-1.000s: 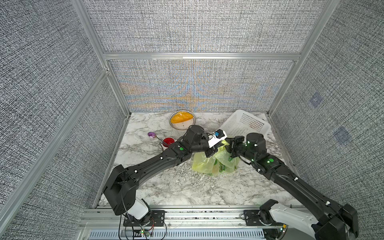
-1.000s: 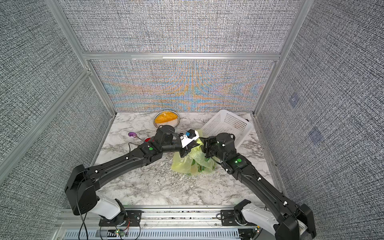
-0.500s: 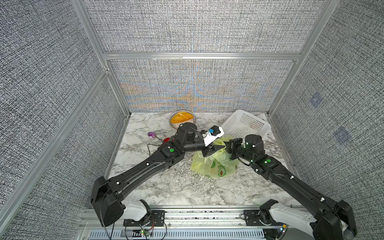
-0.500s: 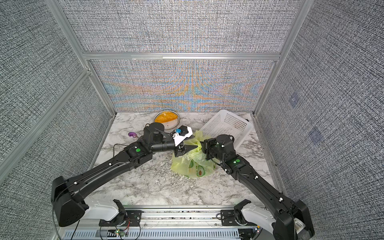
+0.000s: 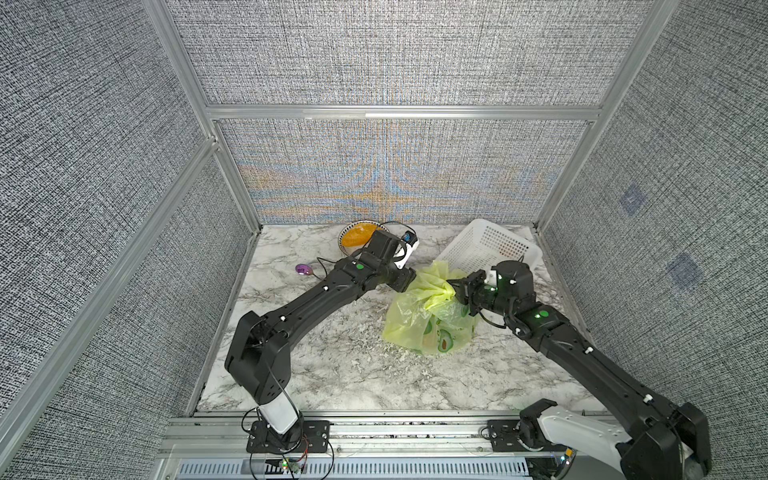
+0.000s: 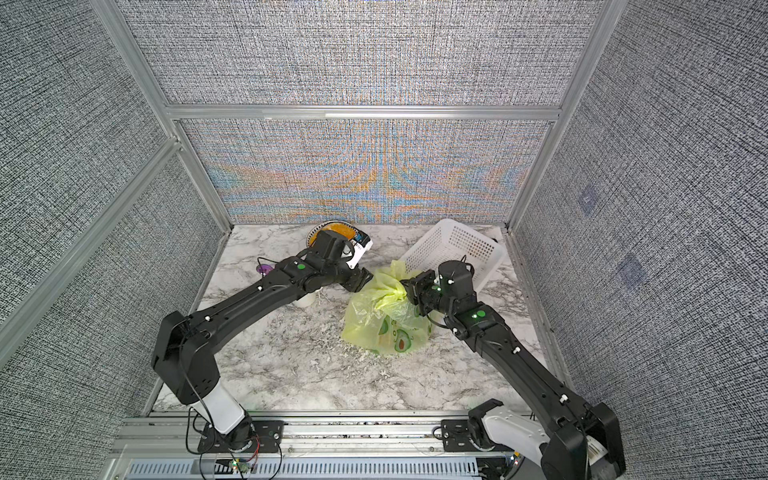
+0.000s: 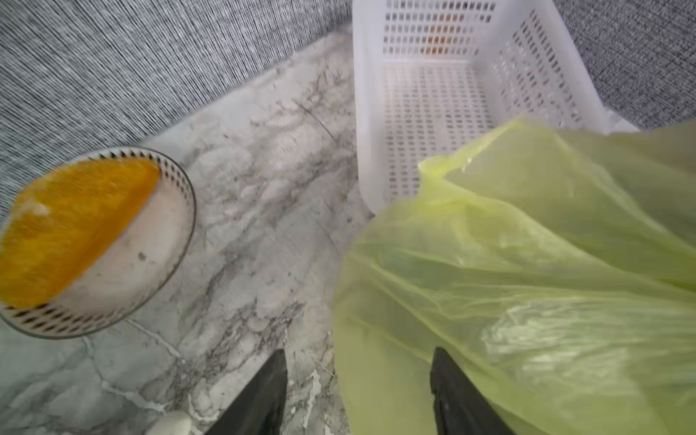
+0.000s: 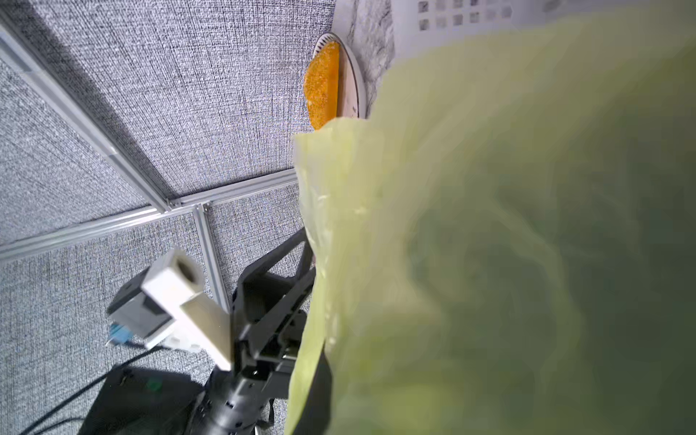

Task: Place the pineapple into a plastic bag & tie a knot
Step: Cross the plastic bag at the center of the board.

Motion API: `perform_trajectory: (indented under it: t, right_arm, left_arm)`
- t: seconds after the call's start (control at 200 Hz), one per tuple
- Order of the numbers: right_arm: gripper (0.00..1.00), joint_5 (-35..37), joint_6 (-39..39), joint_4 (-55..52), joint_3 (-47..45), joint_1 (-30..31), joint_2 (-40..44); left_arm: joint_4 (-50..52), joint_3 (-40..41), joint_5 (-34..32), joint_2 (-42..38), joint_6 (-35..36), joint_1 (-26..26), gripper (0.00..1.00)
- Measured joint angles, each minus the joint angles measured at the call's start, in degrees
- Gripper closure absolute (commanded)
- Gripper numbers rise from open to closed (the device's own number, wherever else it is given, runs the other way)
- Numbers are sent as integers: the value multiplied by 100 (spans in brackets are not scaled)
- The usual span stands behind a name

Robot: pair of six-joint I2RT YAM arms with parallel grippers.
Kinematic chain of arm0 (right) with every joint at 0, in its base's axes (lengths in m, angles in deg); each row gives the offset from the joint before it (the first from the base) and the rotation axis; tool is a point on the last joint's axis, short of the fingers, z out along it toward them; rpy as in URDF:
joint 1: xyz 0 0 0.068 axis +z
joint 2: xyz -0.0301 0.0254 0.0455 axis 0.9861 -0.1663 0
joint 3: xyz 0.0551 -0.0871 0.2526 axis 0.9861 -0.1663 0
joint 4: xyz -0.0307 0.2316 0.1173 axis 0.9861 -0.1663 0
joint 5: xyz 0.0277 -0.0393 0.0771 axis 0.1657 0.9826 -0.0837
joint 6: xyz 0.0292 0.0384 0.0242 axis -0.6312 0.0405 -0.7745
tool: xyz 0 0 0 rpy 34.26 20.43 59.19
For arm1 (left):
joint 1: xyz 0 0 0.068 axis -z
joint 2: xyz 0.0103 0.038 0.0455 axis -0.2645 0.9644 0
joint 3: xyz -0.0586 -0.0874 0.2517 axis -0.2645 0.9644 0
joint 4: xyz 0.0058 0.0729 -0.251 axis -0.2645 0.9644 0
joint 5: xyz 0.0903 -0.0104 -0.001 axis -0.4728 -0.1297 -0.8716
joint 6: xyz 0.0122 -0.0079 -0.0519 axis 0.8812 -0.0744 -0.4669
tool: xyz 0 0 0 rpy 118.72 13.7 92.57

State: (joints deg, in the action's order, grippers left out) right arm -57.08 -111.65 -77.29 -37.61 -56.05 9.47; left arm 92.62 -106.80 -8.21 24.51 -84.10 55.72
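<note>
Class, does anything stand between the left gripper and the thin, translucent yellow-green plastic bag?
Nothing visible does: the thin, translucent yellow-green plastic bag lies directly before the open left gripper; the right gripper pinches its bunched top.

The left gripper (image 5: 409, 277), shut at the top of the plastic bag (image 5: 417, 320) a second ago, has drawn back to just beside the bag's upper edge on its own arm's side, jaws now apart and wrist rolled over. The right gripper (image 5: 460, 291) has pinched fully closed on the bag's bunched top (image 5: 441, 293). The bag is gathered at the top, its avocado print (image 5: 445, 341) showing in front.
</note>
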Motion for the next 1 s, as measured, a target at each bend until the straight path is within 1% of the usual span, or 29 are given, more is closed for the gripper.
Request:
perform_trajectory:
  t: [0.055, 0.135, 0.21, 0.295, 0.41, 0.49, 0.646, 0.771, 0.836, 0.921, 1.001]
  right_arm:
    - [100, -50, 240, -96, 149, -4, -90]
    - [100, -170, 629, -254, 407, -9, -240]
    - [100, -326, 1016, -293, 588, -22, -382]
    - [100, -568, 1412, -280, 662, -24, -496]
    - [100, -1038, 1923, -184, 693, -44, -647]
    - [100, -1508, 2343, -79, 693, -68, -796]
    - [100, -2420, 3252, 48, 699, -221, -1029]
    - [100, -3049, 3882, -31, 691, -426, -1099]
    - [100, -3250, 4207, -208, 769, -485, -1141]
    - [100, -3453, 4666, -516, 896, -485, -1215]
    - [100, -3593, 5075, -815, 946, -483, -1217]
  left_arm:
    - [118, 118, 369, -15, 39, 15, 39]
    - [201, 367, 1104, -61, 122, 20, 42]
    - [280, 592, 1744, -105, 144, 46, 42]
    - [321, 868, 2369, -197, 195, 225, 42]
    - [275, 1161, 3023, -256, 232, 525, 43]
    - [149, 1279, 3254, -245, 133, 623, 44]
    - [-116, 1495, 3346, -415, -52, 693, 47]
    - [-457, 1902, 3169, -1274, -46, 704, 48]
    - [-584, 2046, 2964, -1818, 35, 704, 49]
    - [-636, 2094, 2514, -2422, 157, 699, 51]
    - [-699, 2092, 2020, -2780, 280, 684, 58]
